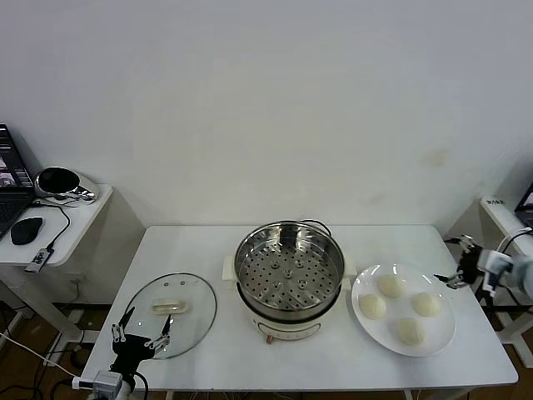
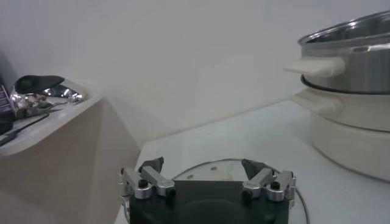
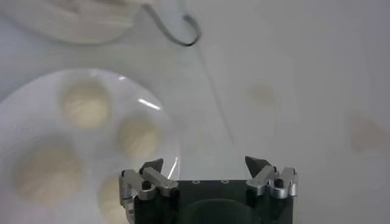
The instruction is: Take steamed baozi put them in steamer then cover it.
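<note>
Centrally, steamer [image 1: 289,280] on white table [image 1: 333,358], plain white wall [image 1: 266,100] behind; both grippers' fingers spread, grasping nothing.

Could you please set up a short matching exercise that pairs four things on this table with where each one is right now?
Things:
1. baozi
2. glass lid
3. steamer
4. right gripper

Places:
A. mid-table, uncovered, tray empty
B. open, at the plate's right edge
C. flat on the table, left of the steamer
D. four together on the white plate

Pairs: 1-D, 2-C, 3-A, 4-B
</note>
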Controlling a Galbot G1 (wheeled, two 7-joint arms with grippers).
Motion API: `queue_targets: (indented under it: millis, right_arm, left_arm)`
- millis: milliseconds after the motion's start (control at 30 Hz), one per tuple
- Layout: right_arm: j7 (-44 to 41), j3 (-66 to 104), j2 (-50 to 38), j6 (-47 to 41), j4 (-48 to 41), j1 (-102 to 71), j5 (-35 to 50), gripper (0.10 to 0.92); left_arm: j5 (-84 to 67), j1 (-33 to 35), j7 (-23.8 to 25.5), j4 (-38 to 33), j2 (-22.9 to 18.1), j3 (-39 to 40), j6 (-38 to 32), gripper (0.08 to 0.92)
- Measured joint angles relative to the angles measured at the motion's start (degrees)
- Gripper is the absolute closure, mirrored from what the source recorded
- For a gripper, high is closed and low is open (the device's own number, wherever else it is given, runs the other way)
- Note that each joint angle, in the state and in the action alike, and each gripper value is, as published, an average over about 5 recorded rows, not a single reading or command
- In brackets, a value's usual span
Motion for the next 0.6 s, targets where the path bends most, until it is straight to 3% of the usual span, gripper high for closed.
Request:
queue_targets:
  millis: [300, 600]
  right_arm:
    - [-6.6, -18.2, 3.6, 2.5, -9.4, 15.4, -5.3, 0.203]
    - [-7.6, -25.1, 9.8, 4.7, -18.7, 20.7, -7.8, 0.203]
  left_arm:
    - [0.1, 2.3, 0.0, -1.7, -1.3, -0.2, -0.1, 0.177]
    - [0.9, 3.7, -0.1, -1.6, -1.3, -0.4, -0.4, 0.177]
